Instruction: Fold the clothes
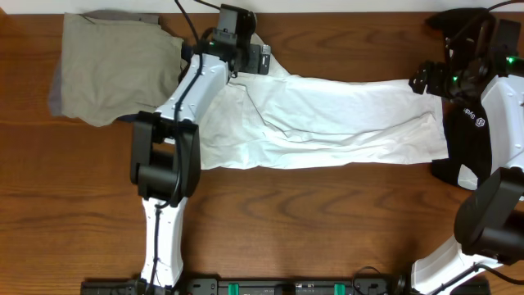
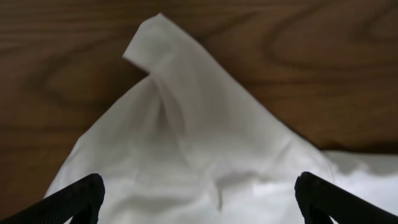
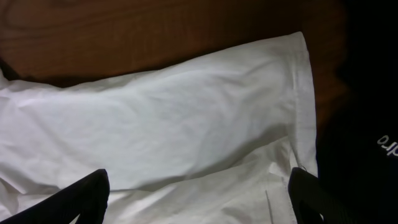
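A dark wood-grain table [image 1: 327, 213] lies under everything. The white T-shirt [image 1: 327, 123] stretches lengthwise across its middle, wrinkled and partly doubled over. A khaki folded garment [image 1: 115, 65] sits just beside the shirt's left end. The left arm [image 1: 176, 123] crosses that end and hides part of it. The left gripper [image 1: 260, 59] hangs over the shirt's far left corner with its jaws spread wide and empty. The right gripper [image 1: 426, 78] hangs over the shirt's right end, also wide apart and holding nothing.

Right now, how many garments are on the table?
2. The white T-shirt lies spread across the middle; a khaki garment sits at the far-left corner. Something more may be hidden beneath it.
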